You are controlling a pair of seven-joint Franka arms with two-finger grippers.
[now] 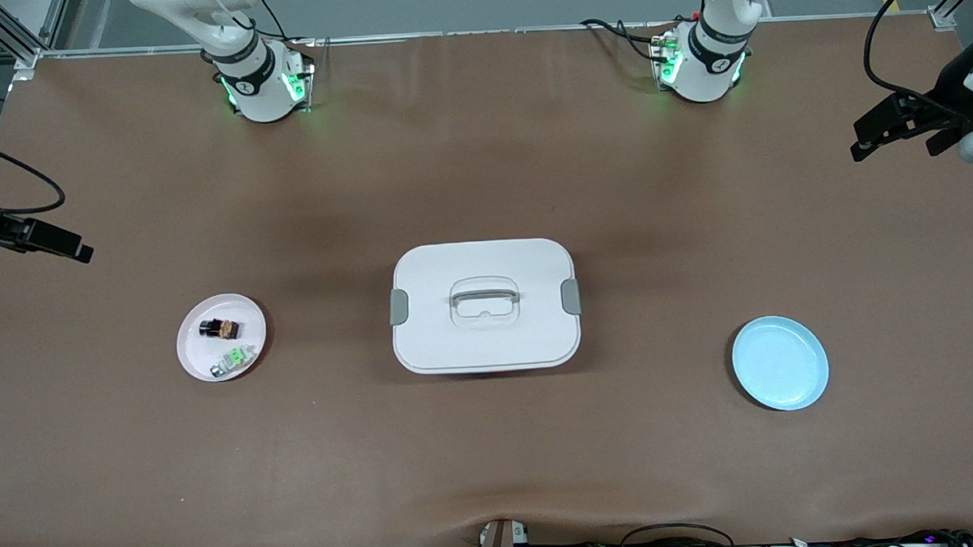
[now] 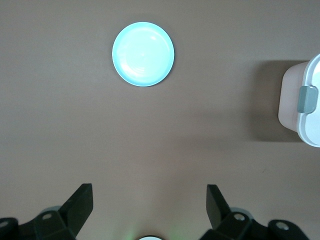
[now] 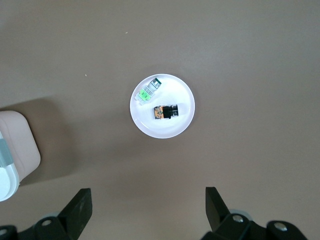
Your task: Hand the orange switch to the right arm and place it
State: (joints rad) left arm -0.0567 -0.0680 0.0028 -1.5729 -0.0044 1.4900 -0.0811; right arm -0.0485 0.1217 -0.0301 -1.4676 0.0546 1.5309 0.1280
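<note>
1. The orange switch [image 1: 220, 327] lies on the pink plate [image 1: 190, 349], beside the green-faced part [image 1: 232, 361], toward the right arm's end from the lidded box [image 1: 484, 306].
2. It looks light, rigid and probably slick; pinch its black body across the short sides.
3. Its long axis runs toward the box, orange face leading.
4. The right hand [image 3: 148, 212] and the left hand [image 2: 149, 210] both hang open, high over the counter [image 1: 493, 451].

Glossy blue plate [image 1: 781, 364], smooth plastic box [image 1: 485, 306], matt brown table cover [image 1: 493, 451].
</note>
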